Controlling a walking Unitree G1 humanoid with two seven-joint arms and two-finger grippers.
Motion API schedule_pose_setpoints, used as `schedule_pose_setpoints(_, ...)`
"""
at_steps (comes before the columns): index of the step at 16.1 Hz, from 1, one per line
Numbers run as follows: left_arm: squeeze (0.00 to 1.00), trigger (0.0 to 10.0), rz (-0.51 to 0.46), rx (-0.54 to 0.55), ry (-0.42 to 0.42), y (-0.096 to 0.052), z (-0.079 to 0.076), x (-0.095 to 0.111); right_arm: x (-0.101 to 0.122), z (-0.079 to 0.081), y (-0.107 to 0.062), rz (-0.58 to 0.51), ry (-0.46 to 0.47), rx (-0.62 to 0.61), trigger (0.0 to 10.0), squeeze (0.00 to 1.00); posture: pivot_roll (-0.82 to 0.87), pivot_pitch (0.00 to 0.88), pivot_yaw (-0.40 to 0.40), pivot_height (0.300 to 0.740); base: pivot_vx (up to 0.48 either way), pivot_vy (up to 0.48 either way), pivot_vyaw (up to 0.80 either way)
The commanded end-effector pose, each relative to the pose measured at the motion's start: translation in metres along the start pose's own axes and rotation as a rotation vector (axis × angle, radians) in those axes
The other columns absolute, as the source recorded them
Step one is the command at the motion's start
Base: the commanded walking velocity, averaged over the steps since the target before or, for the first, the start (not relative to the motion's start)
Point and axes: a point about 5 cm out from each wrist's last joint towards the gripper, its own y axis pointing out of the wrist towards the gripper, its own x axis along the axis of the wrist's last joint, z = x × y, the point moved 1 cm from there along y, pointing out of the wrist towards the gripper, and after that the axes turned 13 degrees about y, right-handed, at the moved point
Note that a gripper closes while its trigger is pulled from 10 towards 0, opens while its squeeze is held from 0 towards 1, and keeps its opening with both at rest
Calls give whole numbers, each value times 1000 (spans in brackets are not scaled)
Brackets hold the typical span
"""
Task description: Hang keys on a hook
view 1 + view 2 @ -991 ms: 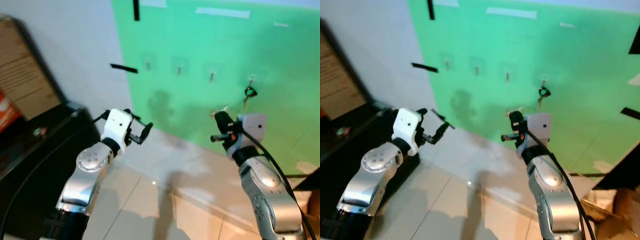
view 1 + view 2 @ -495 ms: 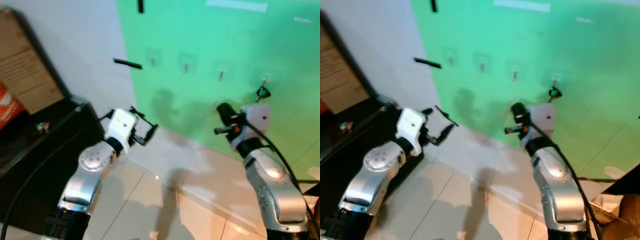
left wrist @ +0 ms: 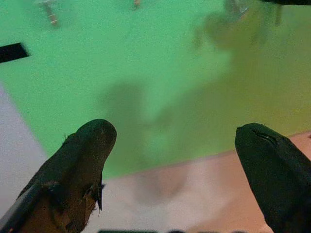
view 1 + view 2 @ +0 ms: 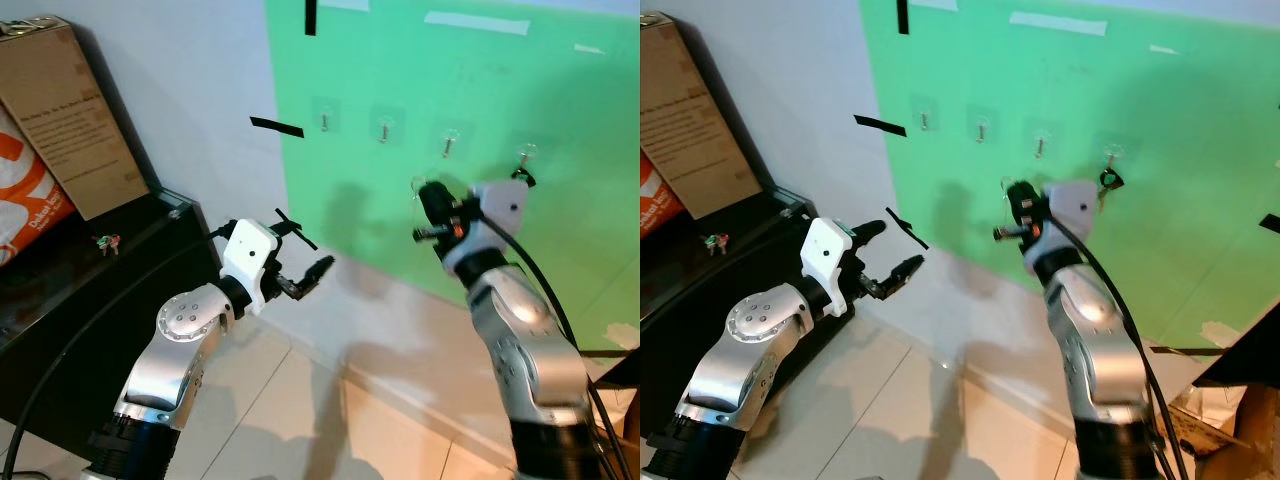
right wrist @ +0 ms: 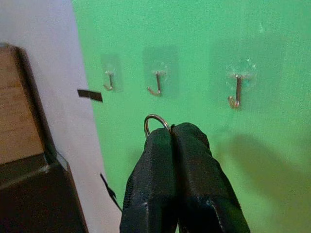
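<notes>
My right gripper is raised in front of the green wall panel, just below a row of small hooks. It is shut on a key ring, whose silver loop pokes out above the fingertips. Three bare hooks face it on the wall. A fourth hook further right carries a dark bunch of keys, partly behind my right wrist. My left gripper hangs open and empty lower left, away from the wall.
A black cabinet stands at the left with a small bunch of keys on top and a cardboard box leaning behind it. Black tape strips mark the wall. Tiled floor lies below.
The camera has shifted. My right gripper has risen with the key ring from below the hook row to just under it. The left gripper stays open.
</notes>
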Motion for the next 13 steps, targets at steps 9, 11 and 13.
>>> schedule_pose_setpoints(9, 0, 10000, -10, -20, 16, 1, 3, 5, 23, -11, 36, -83, 19, -56, 10000, 0, -55, 0, 50, 740, 0, 0, 0)
schedule_pose_setpoints(11, 0, 10000, -11, -14, 9, 2, 0, 4, 26, -12, 37, -99, 22, -48, 10000, 0, -53, 0, 34, 740, 0, 0, 0)
schedule_pose_setpoints(13, 0, 10000, -11, -9, 4, 2, -2, 4, 30, -13, 38, -115, 36, -46, 10000, 0, -51, 0, 23, 740, 0, 0, 0)
